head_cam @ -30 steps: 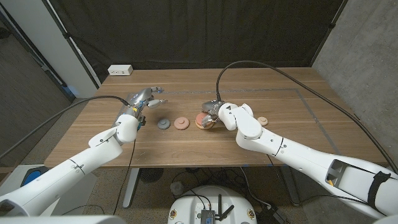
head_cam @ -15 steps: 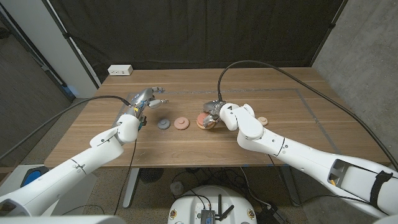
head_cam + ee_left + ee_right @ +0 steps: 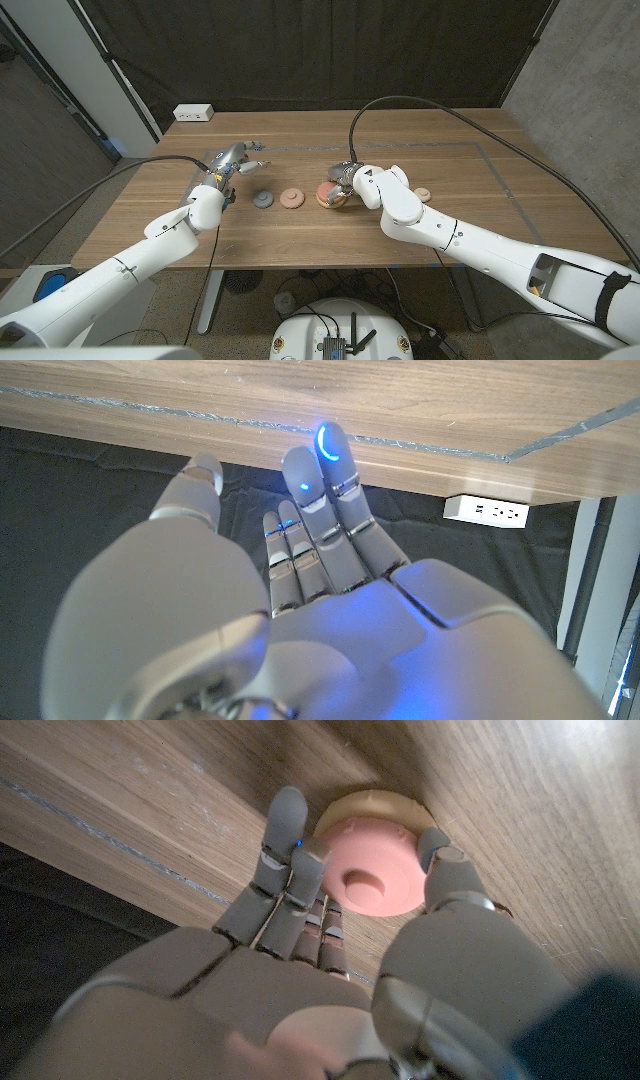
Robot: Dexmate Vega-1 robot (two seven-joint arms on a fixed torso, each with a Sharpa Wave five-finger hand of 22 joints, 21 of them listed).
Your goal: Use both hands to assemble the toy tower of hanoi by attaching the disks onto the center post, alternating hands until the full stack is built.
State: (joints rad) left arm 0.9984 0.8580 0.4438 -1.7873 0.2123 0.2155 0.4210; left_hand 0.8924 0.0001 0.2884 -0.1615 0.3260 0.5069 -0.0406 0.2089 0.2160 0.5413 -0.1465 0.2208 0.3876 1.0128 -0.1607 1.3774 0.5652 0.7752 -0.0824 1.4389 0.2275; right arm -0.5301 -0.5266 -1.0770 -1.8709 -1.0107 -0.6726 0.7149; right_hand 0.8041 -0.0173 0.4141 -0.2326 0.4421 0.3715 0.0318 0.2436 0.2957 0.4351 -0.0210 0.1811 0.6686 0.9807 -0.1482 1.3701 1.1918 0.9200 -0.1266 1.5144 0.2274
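Nothing much has moved since a moment ago; both arms stay where they were, and the left hand [image 3: 232, 160] has stayed still. It hangs over the desk [image 3: 470, 225] at the middle left of the head view, holding nothing, with its fingers [image 3: 330, 475] straight, close side by side, and the thumb a little apart.

The right hand [image 3: 341, 183] sits near the middle of the picture. Its fingers [image 3: 285, 860] and thumb are on either side of a pink disk [image 3: 375, 875], touching its rim. That pink disk lies on top of a wider tan disk [image 3: 375, 808], flat on the desk.

Just left of them lie a small peach disk [image 3: 292, 198] and then a small grey disk [image 3: 263, 199], side by side and apart from each other. Another small tan disk [image 3: 423, 194] lies right of the right hand. A white power strip [image 3: 193, 113] sits at the far upper left of the desk.
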